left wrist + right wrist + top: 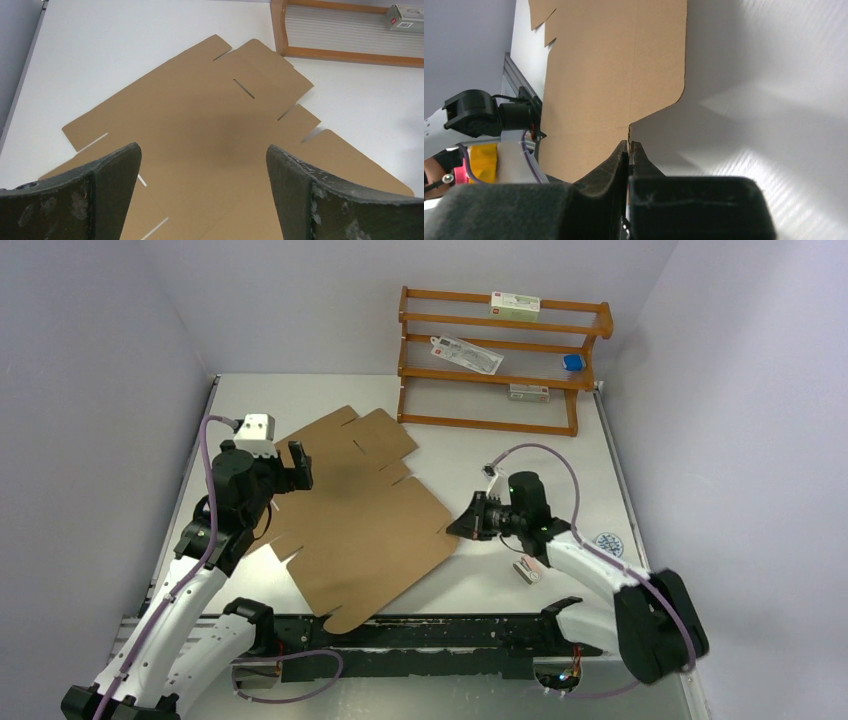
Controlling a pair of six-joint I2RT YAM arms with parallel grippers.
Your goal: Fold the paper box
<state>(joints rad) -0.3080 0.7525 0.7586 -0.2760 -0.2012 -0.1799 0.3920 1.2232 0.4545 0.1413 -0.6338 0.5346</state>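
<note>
Right gripper [458, 527] is pinched tight on the paper box [360, 520], its two dark fingers [616, 162] pressed together on the sheet's edge just below a rounded corner, as the right wrist view shows. In the top view that grip sits at the sheet's 3 o'clock edge. The box is an unfolded die-cut sheet of plain brown corrugated cardboard, lying on the white table [560, 455], its gripped edge raised, around the middle of the workspace, turned diagonally so one long end points to 11 o'clock and the other to 5 o'clock. Its outline is broken by notches and stepped flaps, with short slits cut into the panels and faint crease lines running along it. Left gripper [291, 468] hangs over the sheet's 10 o'clock part with its fingers [115, 167] spread wide, gripping nothing. At 1 o'clock beyond the sheet stands a wooden rack [500, 422].
</note>
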